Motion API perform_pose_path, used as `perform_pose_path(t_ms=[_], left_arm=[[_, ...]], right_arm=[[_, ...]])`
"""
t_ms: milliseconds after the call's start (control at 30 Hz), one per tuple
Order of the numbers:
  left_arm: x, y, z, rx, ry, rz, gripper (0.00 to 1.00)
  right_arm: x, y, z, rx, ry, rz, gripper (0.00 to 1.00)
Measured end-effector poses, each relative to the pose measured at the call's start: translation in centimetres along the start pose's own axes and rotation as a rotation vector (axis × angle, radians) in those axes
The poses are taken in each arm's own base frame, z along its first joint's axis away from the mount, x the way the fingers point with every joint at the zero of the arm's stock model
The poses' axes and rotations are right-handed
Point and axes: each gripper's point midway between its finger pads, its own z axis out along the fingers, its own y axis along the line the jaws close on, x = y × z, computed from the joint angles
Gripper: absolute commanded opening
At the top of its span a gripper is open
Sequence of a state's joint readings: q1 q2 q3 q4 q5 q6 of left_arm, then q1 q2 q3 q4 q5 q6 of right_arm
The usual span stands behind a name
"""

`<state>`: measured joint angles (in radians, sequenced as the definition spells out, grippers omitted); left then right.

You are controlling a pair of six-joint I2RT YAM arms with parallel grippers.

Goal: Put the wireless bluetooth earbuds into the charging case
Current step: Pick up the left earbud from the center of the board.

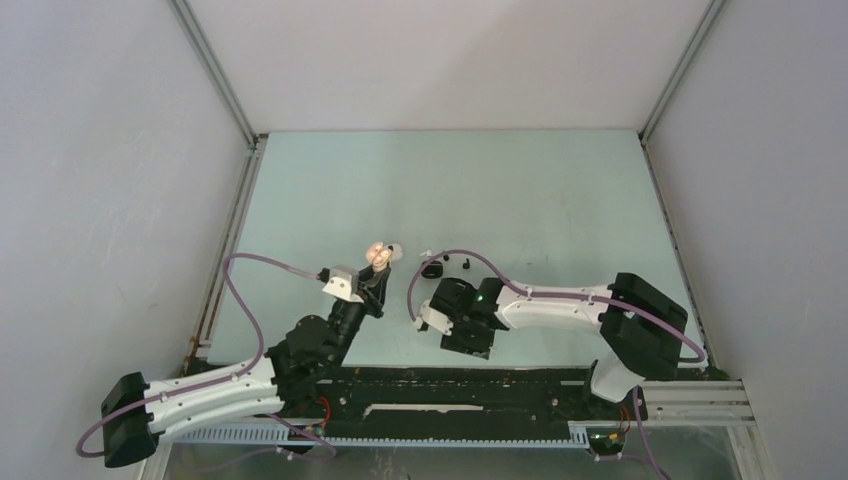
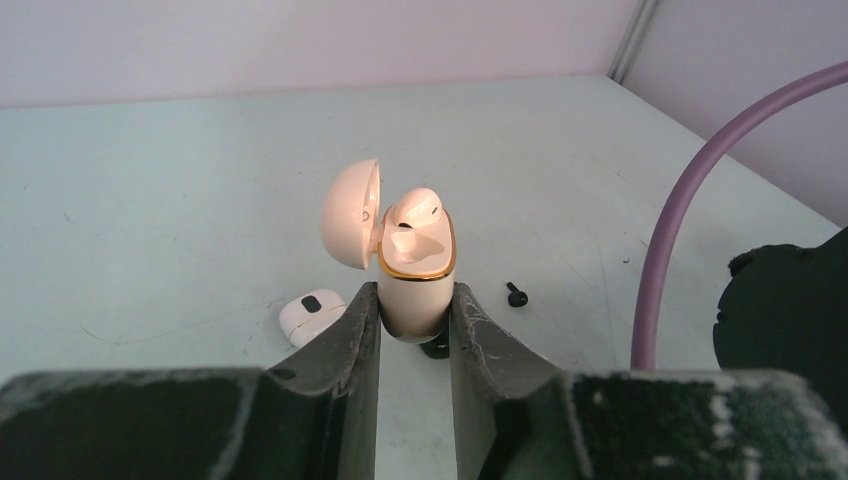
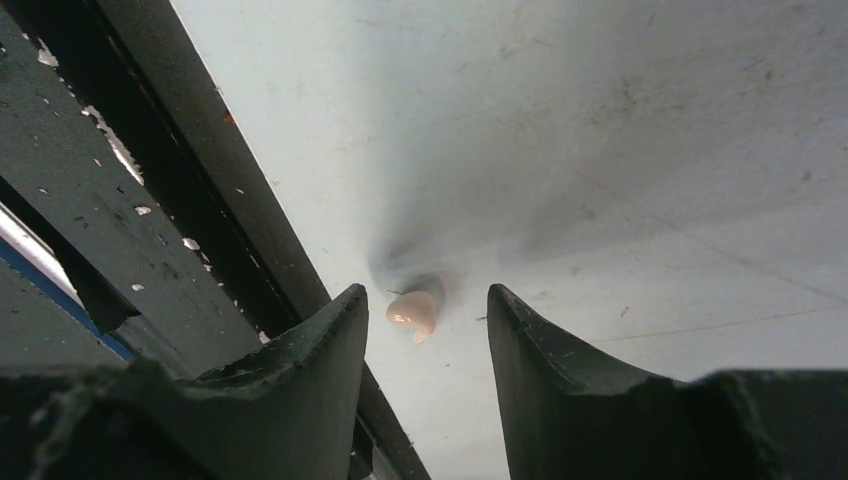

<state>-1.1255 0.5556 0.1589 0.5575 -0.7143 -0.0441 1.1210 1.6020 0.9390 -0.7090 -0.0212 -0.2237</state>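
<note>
My left gripper [image 2: 414, 293] is shut on a cream charging case [image 2: 415, 290] with a gold rim and holds it upright, lid open. One cream earbud [image 2: 415, 208] sits in it, sticking up. The case also shows in the top view [image 1: 379, 254], just ahead of the left gripper [image 1: 373, 278]. My right gripper [image 3: 426, 292] is open and low over the table near its front edge. A loose cream earbud [image 3: 414, 312] lies on the table between its fingertips, untouched. In the top view the right gripper [image 1: 437, 322] is right of the left arm.
A shut white case [image 2: 310, 313] lies on the table left of the held case in the left wrist view. A black earbud [image 2: 516, 294] lies to its right, also in the top view [image 1: 466, 263], beside a black case [image 1: 432, 268]. The black front rail [image 3: 200, 200] runs next to the right gripper.
</note>
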Motion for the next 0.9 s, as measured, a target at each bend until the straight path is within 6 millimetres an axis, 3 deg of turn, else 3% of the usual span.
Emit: perform_pose_path(t_ms=[400,900], left_arm=[[0.6,0.1,0.1,-0.001,0.018,0.033,0.00],[0.6,0.1,0.0,-0.001,0.020,0.043,0.00]], right_arm=[[0.9,0.6,1.2,-0.014,0.063,-0.018,0.45],[1.6,0.0,1.1,0.019,0.095,-0.009,0.40]])
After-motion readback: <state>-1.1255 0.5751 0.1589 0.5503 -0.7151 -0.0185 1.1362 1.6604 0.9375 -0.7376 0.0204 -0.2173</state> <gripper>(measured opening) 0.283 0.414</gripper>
